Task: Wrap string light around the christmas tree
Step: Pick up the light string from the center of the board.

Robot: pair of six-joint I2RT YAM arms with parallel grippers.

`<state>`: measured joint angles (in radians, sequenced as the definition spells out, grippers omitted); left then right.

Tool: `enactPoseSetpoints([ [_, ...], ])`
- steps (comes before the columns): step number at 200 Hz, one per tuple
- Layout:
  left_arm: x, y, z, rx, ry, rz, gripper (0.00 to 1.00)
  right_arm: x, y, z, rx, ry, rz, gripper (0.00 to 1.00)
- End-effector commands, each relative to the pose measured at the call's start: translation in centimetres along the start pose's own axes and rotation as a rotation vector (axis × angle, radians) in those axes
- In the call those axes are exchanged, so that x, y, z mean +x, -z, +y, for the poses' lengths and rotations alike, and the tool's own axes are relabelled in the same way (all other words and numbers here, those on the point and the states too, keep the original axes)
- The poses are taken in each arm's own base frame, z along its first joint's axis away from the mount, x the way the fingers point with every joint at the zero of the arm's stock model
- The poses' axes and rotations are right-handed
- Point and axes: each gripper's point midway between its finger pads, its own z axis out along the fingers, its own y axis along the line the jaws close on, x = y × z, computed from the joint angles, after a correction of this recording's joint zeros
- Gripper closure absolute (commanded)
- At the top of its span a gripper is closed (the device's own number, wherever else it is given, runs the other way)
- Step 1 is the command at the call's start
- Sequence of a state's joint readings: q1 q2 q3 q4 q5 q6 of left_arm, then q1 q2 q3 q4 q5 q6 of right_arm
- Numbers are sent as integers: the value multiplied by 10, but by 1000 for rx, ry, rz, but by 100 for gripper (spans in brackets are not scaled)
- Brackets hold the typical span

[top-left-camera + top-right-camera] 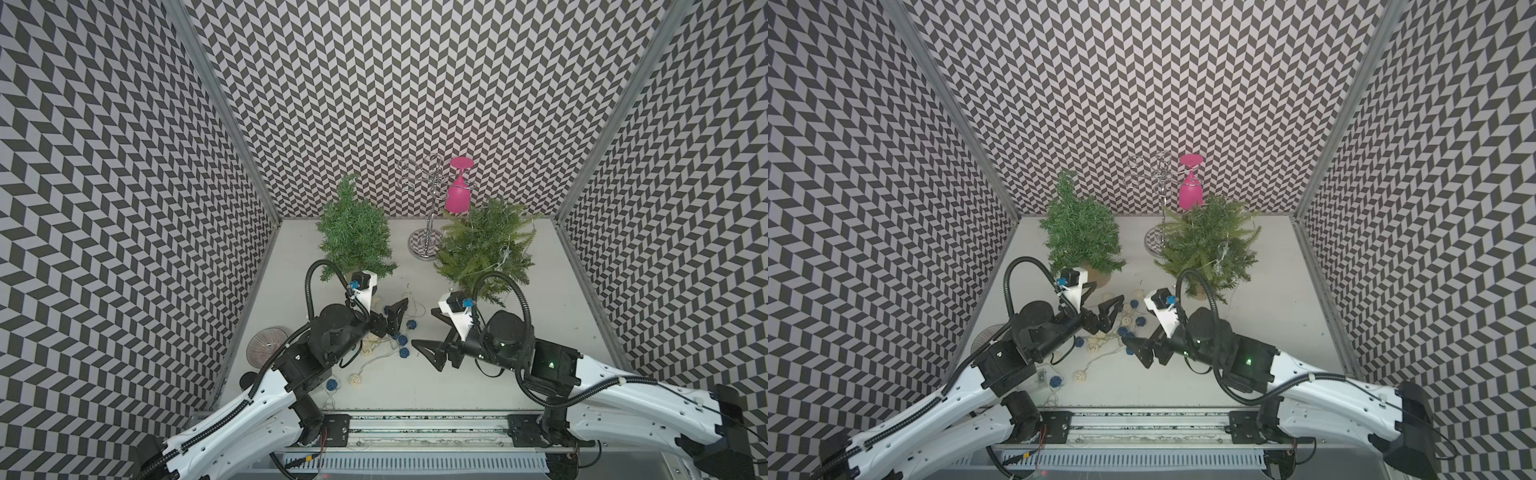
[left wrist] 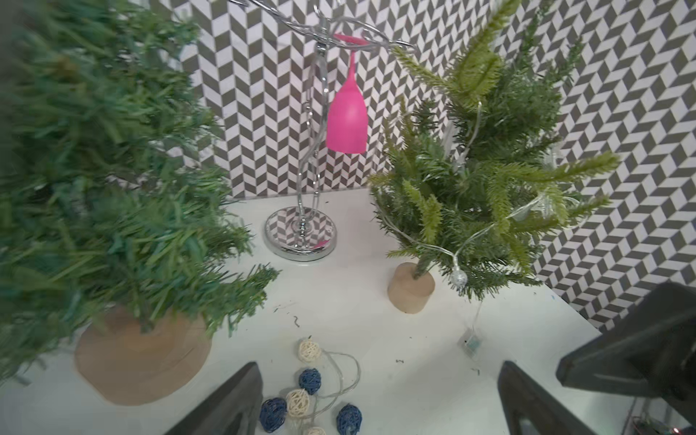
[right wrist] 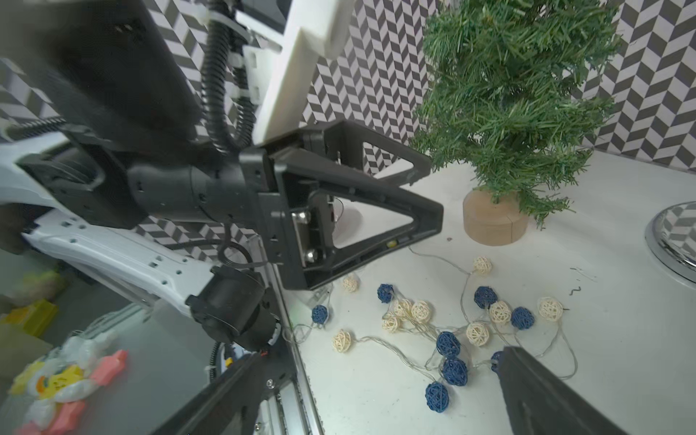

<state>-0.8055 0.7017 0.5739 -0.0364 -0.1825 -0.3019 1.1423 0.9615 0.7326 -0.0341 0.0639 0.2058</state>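
- left arm (image 1: pixel 232 419) and right arm (image 1: pixel 623 390): glossy white shells with rows of little holes, chunky black joints
- ribbed black hose (image 1: pixel 309 286) loops off each wrist, held by white zip ties
- white camera mount (image 1: pixel 368 293) on each wrist, with a blue plug (image 1: pixel 354 285)
- left gripper (image 1: pixel 1108 291) and right gripper (image 1: pixel 424 327) all black, fingers (image 3: pixel 425 218) are hollow triangles, silver bolts (image 3: pixel 301 216) at the root
- green LED (image 1: pixel 551 365) glowing on the right arm's black elbow box

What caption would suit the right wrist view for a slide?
Open left tool poised beside the ball string light, loose on the table near the undecorated Christmas tree.
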Motion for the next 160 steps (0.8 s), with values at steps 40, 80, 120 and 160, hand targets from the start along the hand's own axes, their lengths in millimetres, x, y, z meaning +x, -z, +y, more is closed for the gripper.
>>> enactPoseSetpoints([
  [40,33,10,44,-132,148,-114,13,1,-33,-17,120,84,-83,1],
  [80,53,18,73,-204,233,-165,33,5,-46,-20,130,95,-106,2],
  [120,102,20,99,-303,225,-88,32,48,-72,-24,126,76,5,9],
  [160,107,25,88,-215,277,-82,29,92,-77,-32,132,29,94,20],
])
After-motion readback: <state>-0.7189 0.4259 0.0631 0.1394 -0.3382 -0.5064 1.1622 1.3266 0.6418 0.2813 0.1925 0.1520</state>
